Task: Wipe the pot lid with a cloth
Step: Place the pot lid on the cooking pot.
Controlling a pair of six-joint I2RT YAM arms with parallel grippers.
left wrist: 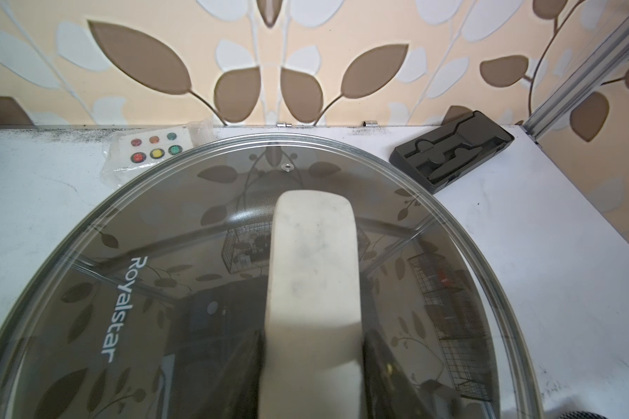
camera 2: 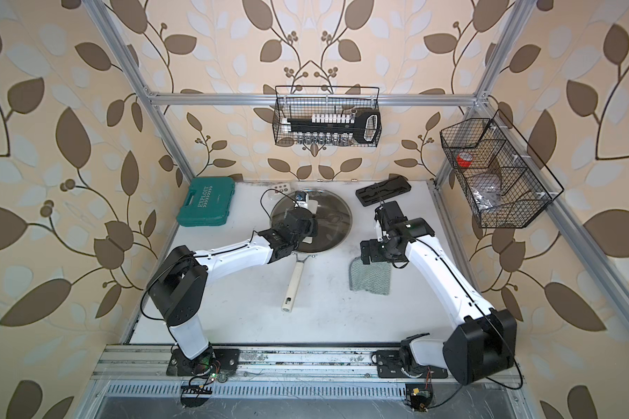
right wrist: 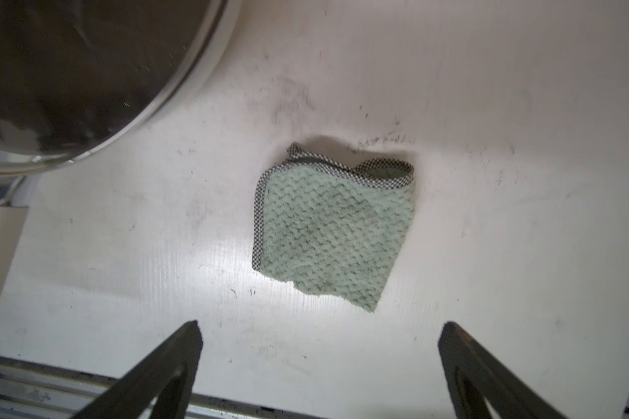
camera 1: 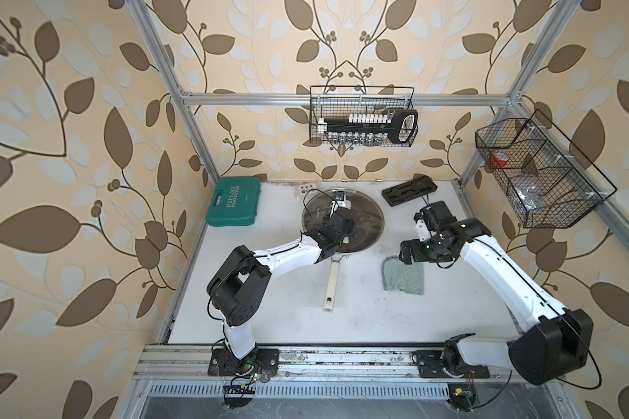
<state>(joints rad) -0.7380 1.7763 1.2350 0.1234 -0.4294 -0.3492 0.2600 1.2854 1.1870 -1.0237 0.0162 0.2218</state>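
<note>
Gripping the pot lid (camera 1: 369, 223), left tool (left wrist: 313, 348); cloth (right wrist: 335, 232) loose

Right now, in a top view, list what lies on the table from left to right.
green case → pot lid → cloth. The black tray spans the same stretch as the cloth, so it is left out.

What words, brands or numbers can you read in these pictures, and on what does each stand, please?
"Royalstar": printed in white on the glass of the pot lid.
"EXPLOIT": on the green tool case.
Smaller print beside it on the case: too small to read.
</note>
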